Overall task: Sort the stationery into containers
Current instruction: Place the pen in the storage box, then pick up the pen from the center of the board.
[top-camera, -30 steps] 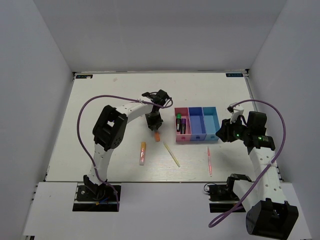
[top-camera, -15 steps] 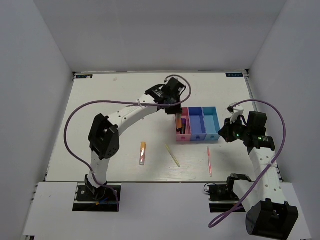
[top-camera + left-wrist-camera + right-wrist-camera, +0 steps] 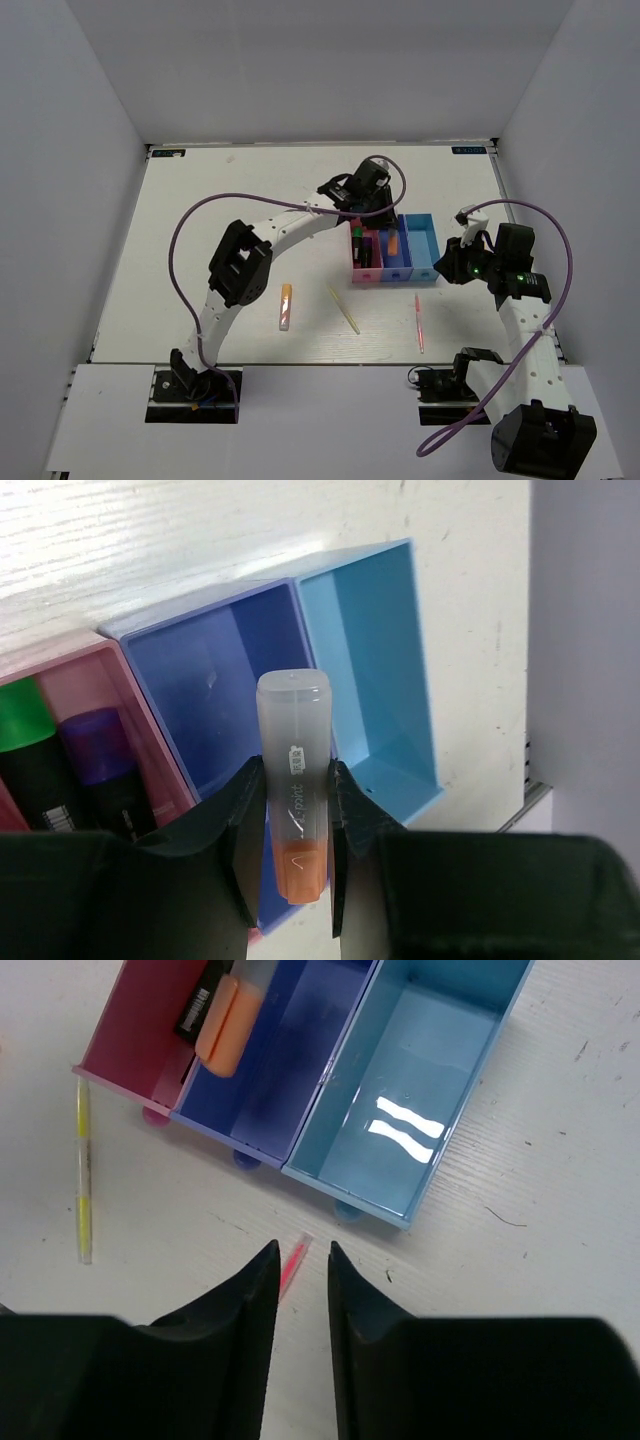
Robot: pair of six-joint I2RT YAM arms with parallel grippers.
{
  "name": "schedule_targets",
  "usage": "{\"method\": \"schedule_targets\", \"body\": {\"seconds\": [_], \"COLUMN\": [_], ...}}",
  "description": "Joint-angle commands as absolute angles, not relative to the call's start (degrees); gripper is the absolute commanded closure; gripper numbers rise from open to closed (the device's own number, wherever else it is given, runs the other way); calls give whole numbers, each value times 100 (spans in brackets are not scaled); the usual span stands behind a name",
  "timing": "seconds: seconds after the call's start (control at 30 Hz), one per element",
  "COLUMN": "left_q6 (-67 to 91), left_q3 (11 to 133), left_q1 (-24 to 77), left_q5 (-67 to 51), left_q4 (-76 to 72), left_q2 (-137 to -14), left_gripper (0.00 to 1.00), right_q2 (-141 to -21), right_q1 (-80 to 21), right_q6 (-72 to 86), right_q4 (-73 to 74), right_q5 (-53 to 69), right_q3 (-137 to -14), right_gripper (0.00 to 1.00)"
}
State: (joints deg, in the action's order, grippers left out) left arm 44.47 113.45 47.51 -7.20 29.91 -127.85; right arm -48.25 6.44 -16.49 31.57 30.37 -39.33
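Observation:
My left gripper (image 3: 295,780) is shut on a short orange marker (image 3: 293,770) with a frosted cap and holds it over the dark blue bin (image 3: 200,680) of the containers. In the top view this gripper (image 3: 380,215) hangs above the bins with the marker (image 3: 392,241) under it. Markers with a green cap (image 3: 25,715) and a purple cap (image 3: 95,755) lie in the pink bin (image 3: 100,665). The light blue bin (image 3: 370,650) holds nothing. My right gripper (image 3: 298,1248) is open just off the bins' near right corner, above the tip of the pink-red pen (image 3: 293,1262).
On the table in front of the bins lie an orange-pink highlighter (image 3: 286,305), a thin yellow pen (image 3: 345,310) and the pink-red pen (image 3: 419,322). White walls enclose the table on three sides.
My left arm has swung right with the orange marker, from the table left of the bins to above the dark blue bin. The right arm has stayed in place.

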Motion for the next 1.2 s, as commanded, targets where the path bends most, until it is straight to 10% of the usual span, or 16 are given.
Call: {"method": "schedule_targets", "body": {"seconds": [0.0, 0.2, 0.43, 0.5, 0.57, 0.67, 0.73, 0.8, 1.17], "left_q6": [4474, 4404, 4175, 4034, 3825, 3613, 3542, 3490, 3867], "left_q3": [11610, 11593, 11356, 10737, 10329, 8864, 8362, 7931, 5722], "left_q1": [4790, 4808, 4808, 4807, 4843, 4922, 4939, 4870, 4720], "left_q5": [-870, -835, -747, -634, -240, 760, 1576, 1827, 1574], "left_q4": [2786, 2900, 2997, 2988, 3119, 3620, 4401, 5023, 4843], "left_q2": [-12674, -12744, -12280, -11911, -11164, -10114, -9627, -9275, -8806], "left_gripper": [73, 49, 57, 96, 100, 94, 78, 56, 38], "right_q2": [-4737, -4737, -4720, -4720, -4702, -4641, -4676, -4719, -4808], "right_q1": [694, 686, 694, 703, 712, 721, 712, 721, 712], "right_q6": [-1644, -1670, -1661, -1670, -1661, -1652, -1652, -1652, -1661], "right_q4": [3067, 3094, 3103, 3120, 3094, 3067, 3050, 3111, 3111], "right_q5": [3085, 3137, 3146, 3146, 3129, 3111, 3120, 3129, 3182], "right_q3": [-3973, -3981, -3981, -3990, -3964, -3929, -3946, -3973, -3981], "right_gripper": [69, 53, 49, 62, 100, 100, 56, 37, 40]}}
